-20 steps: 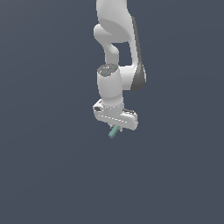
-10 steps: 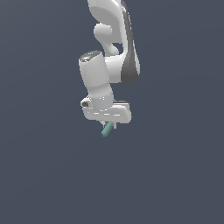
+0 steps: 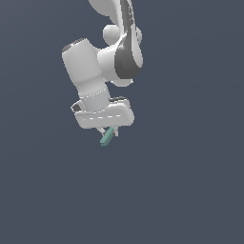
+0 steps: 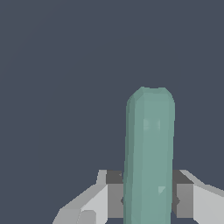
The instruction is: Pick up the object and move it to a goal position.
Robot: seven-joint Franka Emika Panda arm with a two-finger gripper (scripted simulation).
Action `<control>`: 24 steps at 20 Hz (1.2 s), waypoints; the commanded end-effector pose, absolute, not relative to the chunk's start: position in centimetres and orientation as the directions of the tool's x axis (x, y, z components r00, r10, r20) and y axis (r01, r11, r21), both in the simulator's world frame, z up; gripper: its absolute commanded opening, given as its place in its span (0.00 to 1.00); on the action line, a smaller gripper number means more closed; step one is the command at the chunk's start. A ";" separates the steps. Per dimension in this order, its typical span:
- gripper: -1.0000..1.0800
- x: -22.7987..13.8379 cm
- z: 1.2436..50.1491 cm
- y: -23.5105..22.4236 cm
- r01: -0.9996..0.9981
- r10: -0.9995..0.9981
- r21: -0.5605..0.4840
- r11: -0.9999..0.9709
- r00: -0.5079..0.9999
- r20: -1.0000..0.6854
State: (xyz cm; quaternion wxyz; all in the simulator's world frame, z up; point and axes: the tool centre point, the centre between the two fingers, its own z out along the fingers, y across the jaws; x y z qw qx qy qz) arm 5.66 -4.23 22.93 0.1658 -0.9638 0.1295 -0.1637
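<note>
Panda arm [image 3: 119,52] hangs in from the top of the exterior view, wrist turned down, white gripper [image 3: 107,134] at its low end. Teal bar [image 3: 107,136] pinched between the fingers: in the wrist view the teal bar [image 4: 148,157] runs straight out from the gripper [image 4: 148,199], a grey pad [image 4: 114,192] pressed to each long side, jaws drawn narrow onto it. From the exterior view the bar pokes out below the gripper body at a slant, free end tipped toward that view's left, about half its length showing. Nothing visibly touches it but the fingers. Step in hand, as I read it: pickup done, carry to the goal under way or about to start. No goal marker visible in either view, so direction of travel cannot be told from here. Next move calls for holding the squeeze steady and translating smoothly; the bar is slim and gripped near one end, so a jerk could let it pivot or slide between the pads. Open room: plain dark grey background all round, no surface edge, wall or other object in sight in either view, so there is no visible obstruction on any side. Cannot tell how high the bar is above any floor.
</note>
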 end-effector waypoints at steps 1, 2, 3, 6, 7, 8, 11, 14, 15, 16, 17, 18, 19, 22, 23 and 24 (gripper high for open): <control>0.00 6.1 24.3 -5.1 -0.161 -0.284 -0.379 -0.911 0.913 0.293; 0.00 6.2 24.8 -5.5 -0.147 -0.276 -0.386 -0.911 0.913 0.302; 0.00 6.4 25.4 -5.8 -0.133 -0.268 -0.393 -0.910 0.912 0.310; 0.00 6.9 27.2 -7.0 -0.089 -0.243 -0.413 -0.906 0.910 0.337; 0.00 7.0 27.8 -7.4 -0.073 -0.234 -0.420 -0.905 0.909 0.346; 0.00 7.2 28.4 -7.8 -0.057 -0.225 -0.427 -0.903 0.907 0.356; 0.00 7.7 30.4 -9.2 -0.004 -0.198 -0.446 -0.895 0.901 0.387; 0.00 8.3 32.6 -10.7 0.053 -0.168 -0.466 -0.883 0.891 0.421; 0.00 8.5 33.3 -11.3 0.073 -0.159 -0.471 -0.879 0.887 0.433; 0.00 8.6 34.1 -11.8 0.092 -0.149 -0.477 -0.874 0.883 0.444; 0.00 8.8 34.8 -12.3 0.111 -0.140 -0.482 -0.869 0.879 0.455; 0.00 9.0 35.5 -12.9 0.130 -0.132 -0.487 -0.864 0.875 0.466; 0.00 9.1 36.2 -13.4 0.148 -0.123 -0.491 -0.858 0.870 0.477; 0.00 9.6 38.2 -14.9 0.201 -0.099 -0.502 -0.841 0.856 0.508; 0.00 9.7 38.8 -15.4 0.217 -0.092 -0.506 -0.835 0.851 0.518; 0.00 9.9 39.4 -15.9 0.233 -0.085 -0.508 -0.829 0.846 0.527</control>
